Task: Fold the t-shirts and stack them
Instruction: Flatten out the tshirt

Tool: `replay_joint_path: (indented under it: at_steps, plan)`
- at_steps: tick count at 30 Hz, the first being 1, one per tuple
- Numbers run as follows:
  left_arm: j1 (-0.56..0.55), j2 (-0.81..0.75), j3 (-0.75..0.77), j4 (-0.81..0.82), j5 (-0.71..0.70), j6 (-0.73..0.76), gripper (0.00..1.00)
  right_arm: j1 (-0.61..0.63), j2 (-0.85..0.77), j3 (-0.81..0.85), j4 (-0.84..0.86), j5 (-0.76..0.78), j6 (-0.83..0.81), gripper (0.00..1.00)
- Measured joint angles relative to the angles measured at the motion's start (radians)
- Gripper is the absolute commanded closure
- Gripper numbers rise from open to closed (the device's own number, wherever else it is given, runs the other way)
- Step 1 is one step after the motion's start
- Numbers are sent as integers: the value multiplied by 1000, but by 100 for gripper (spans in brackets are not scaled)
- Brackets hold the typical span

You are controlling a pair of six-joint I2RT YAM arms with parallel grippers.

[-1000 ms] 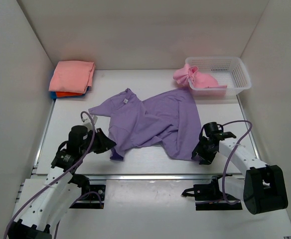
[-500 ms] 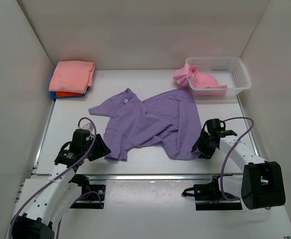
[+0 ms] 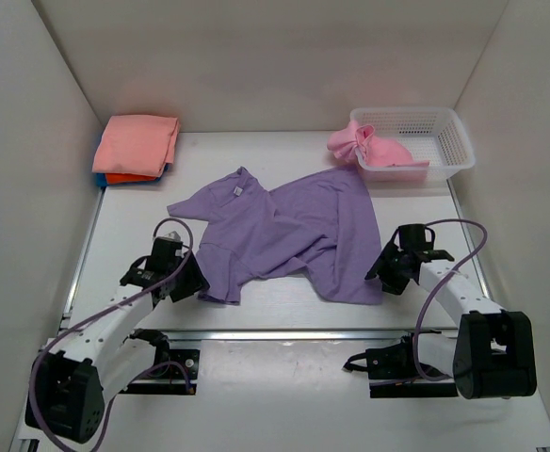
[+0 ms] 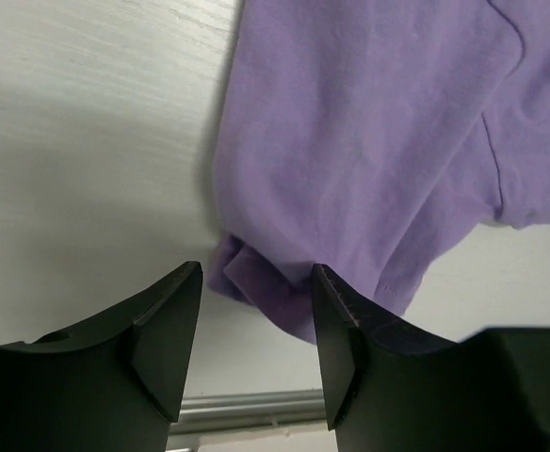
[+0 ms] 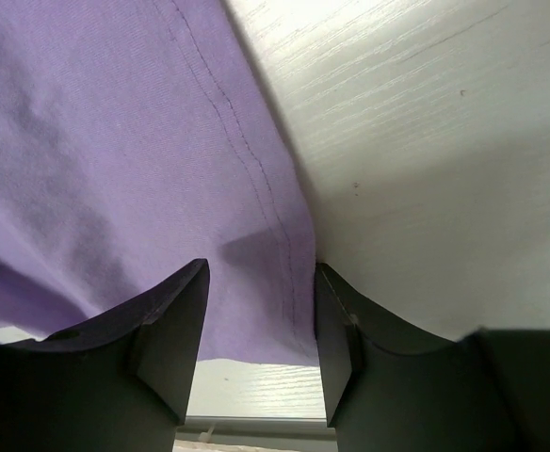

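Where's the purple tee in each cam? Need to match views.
Top external: purple tee spread mid-table, between both arms.
Left wrist: upper right; its bunched corner shows between the fingers of the open left pincer.
Right wrist: upper left; its stitched hem corner shows between the fingers of the open right pincer.
Shared landmark: the white wood-grain table, bare beside the cloth.

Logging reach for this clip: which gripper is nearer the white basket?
Right. The right gripper sits on the basket's side; the left gripper is across the purple shirt.
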Motion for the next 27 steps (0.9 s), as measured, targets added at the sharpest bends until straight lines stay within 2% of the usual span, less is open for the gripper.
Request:
replay_joint_path:
  at_steps: [2,4,7,8,9,10,11,13,15,16,21,27]
  plan:
    - [-10,37,-12,41,-6,-10,41,12,0,0,0,2,-2,53]
    - [-15,72,-18,71,-10,-11,44,21,1,0,2,10,-6,56]
    - [-15,122,-22,110,-13,-9,70,25,21,6,0,13,-19,62]
    - [-14,132,-28,126,-11,-10,79,25,26,9,-3,14,-23,67]
    - [-12,136,-35,138,-10,-10,100,26,31,14,-7,17,-27,85]
    - [-9,137,-41,147,-8,-12,100,30,35,17,-5,20,-31,97]
    - [-8,136,-45,157,-5,-7,100,34,41,16,-3,22,-33,98]
    - [-6,129,-50,177,-1,-2,100,48,44,14,-2,23,-24,92]
    - [-5,121,-50,189,1,2,100,60,43,13,0,16,-18,62]
    - [-4,117,-50,194,2,6,100,61,40,15,2,14,-15,55]
    - [-4,84,-50,196,6,16,100,107,22,29,-29,27,5,47]
    - [0,28,-50,200,27,17,100,225,28,50,-121,131,56,45]
